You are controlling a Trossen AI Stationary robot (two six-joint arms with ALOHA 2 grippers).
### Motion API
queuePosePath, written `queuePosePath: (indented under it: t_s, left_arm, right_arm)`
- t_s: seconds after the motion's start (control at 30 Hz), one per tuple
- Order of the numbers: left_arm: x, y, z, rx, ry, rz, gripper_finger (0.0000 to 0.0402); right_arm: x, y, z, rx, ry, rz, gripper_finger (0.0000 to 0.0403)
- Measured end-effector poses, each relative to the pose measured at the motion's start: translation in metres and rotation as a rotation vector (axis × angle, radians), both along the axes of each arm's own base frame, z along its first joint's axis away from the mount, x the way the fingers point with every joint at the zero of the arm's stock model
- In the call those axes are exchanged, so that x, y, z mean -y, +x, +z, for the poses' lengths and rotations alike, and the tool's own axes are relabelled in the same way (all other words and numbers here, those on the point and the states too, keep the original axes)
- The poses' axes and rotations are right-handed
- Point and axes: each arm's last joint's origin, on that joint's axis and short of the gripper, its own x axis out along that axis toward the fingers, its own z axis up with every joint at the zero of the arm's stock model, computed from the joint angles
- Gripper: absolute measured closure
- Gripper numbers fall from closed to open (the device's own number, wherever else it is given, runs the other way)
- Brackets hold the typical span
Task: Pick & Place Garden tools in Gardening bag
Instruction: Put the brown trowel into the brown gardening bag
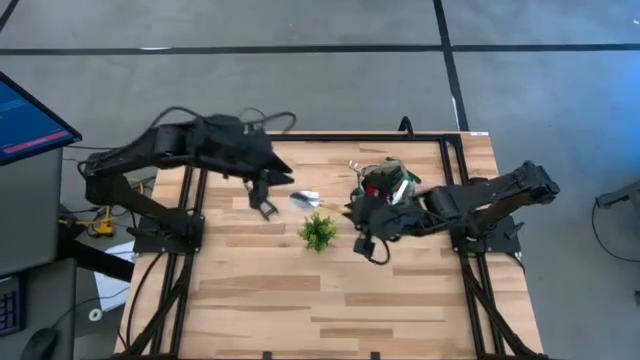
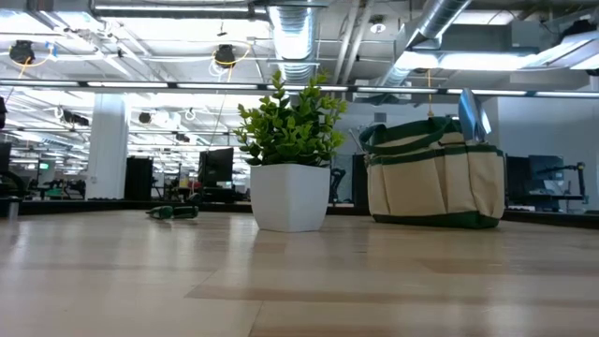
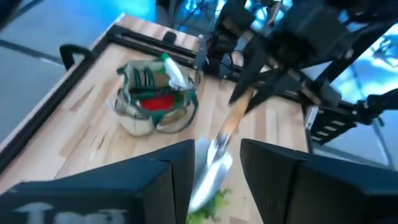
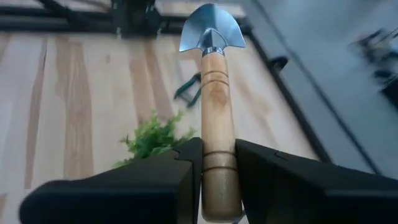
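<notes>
I have the trowel clamped by its wooden handle in the right gripper, fingers closed tight on the butt end so the whole shaft and the silver blade stick out ahead, up off the table between the plant and the gardening bag. I judge it light and rigid, with most of its weight out at the metal blade; the smooth round handle could twist or slide in a grip this far back, so I would move it gently. The bag is soft fabric, just beside my right arm at the far side of the table, with red gloves and other tools already inside it and loop handles standing over the mouth, which could snag the blade going in. The potted plant stands close below the trowel and is the thing to keep clear of. The left gripper hangs open and empty on the plant's other side, facing the blade. Pruning shears lie on the wood beyond the plant.
</notes>
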Motion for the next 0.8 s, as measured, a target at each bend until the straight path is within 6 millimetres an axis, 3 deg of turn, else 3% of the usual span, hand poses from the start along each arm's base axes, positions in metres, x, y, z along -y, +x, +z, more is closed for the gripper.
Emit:
queuePosePath:
  t_s: [0.2, 0.43, 0.67, 0.8]
  left_arm:
    - [-0.018, -0.008, -0.02, 0.02, -0.233, 0.013, 0.0279]
    - [-0.029, 0.018, -0.049, 0.181, -0.572, -0.135, 0.0278]
    - [-0.039, 0.023, -0.075, 0.124, -0.688, -0.071, 0.0254]
    - [-0.036, 0.025, -0.076, 0.113, -0.739, -0.075, 0.024]
  right_arm:
    - [-0.014, -0.023, 0.018, 0.08, -0.093, -0.015, 0.0343]
    - [-0.031, -0.029, 0.017, 0.081, -0.146, 0.023, 0.0343]
    - [-0.043, -0.031, 0.017, 0.092, -0.144, 0.062, 0.0343]
    - [-0.046, -0.033, 0.016, 0.094, -0.15, 0.066, 0.0343]
